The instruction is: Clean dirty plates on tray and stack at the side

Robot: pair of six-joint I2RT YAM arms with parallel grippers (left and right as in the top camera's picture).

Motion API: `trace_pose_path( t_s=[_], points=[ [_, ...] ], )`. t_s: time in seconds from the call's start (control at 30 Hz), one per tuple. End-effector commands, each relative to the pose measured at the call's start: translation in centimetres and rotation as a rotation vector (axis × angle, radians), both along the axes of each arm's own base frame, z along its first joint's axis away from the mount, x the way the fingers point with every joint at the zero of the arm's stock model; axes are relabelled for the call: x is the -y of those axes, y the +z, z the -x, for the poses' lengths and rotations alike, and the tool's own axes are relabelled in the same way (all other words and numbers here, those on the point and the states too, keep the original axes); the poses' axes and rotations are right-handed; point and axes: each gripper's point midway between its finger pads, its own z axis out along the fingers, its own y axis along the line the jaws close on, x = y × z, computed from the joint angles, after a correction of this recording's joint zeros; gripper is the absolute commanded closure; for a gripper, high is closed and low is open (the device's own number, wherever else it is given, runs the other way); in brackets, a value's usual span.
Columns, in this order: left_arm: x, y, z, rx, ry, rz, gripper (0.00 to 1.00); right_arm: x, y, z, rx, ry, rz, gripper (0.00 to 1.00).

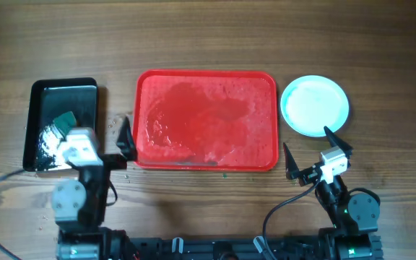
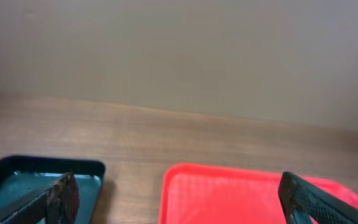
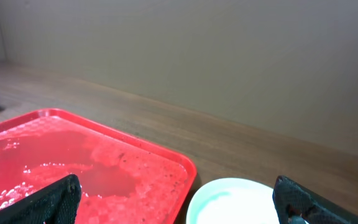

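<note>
The red tray point(image 1: 206, 74) lies in the middle of the table. It holds no plates, only wet foam and dark specks. It also shows in the left wrist view point(image 2: 229, 193) and the right wrist view point(image 3: 73, 149). A pale aqua plate point(image 1: 315, 105) sits on the table just right of the tray. A faint teal smear shows inside it in the right wrist view point(image 3: 235, 202). I cannot tell whether other plates lie under it. My left gripper point(image 1: 100, 143) point(image 2: 178, 186) is open and empty between the black tray and the red tray. My right gripper point(image 1: 313, 150) point(image 3: 179, 186) is open and empty just in front of the plate.
A smaller black tray point(image 1: 60, 90) point(image 2: 17, 180) stands at the left with a green sponge point(image 1: 65, 118) and white glare in it. Small wet specks lie on the wood by the red tray's front left corner.
</note>
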Motion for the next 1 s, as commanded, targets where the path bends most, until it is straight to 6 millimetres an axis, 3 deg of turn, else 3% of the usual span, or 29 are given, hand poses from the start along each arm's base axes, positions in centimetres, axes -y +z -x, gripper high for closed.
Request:
trace_pose_path(
  t_s=[0.0,0.47,0.97],
  points=[
    [0.6,-2.1,1.0,0.041,-0.029,-0.062,0.00,-0.2,0.1,0.1,0.012,0.016,0.011,0.00],
    [0.9,-7.5,1.2,0.009,-0.049,-0.059,0.00,-0.2,0.1,0.1,0.012,0.016,0.011,0.00],
    [0.9,-7.5,1.1,0.010,-0.048,-0.056,0.00,-0.2,0.1,0.1,0.012,0.016,0.012,0.00]
  ],
)
